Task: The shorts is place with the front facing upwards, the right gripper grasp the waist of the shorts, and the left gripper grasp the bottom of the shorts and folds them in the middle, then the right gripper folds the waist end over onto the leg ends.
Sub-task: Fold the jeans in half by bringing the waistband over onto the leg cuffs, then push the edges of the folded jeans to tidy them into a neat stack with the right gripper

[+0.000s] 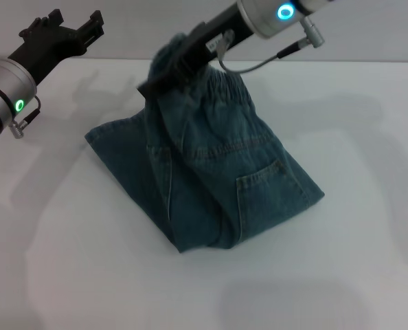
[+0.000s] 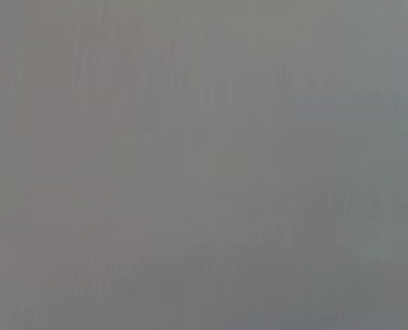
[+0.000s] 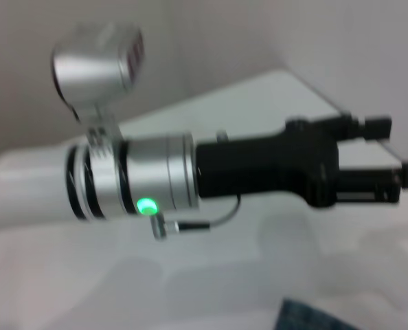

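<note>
Shorts [image 1: 211, 179]: blue-green denim, not folded, legs spread on white table [image 1: 341, 261]; gathered waist [image 1: 221, 86] lifted at far end. Right gripper [image 1: 164, 77]: opening at the waist, letting it go. Left gripper [image 1: 70, 27]: far left, above table, fingers parted, holding nothing.

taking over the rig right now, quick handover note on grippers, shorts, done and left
Right gripper: opening at the waist of the shorts, lifted at the far side of the table.
Left gripper: jaws open, empty, raised off to the far left, clear of the cloth.
Done: no fold yet.
Left: fold the shorts in the middle, carry the waist over onto the leg ends, then release.
</note>
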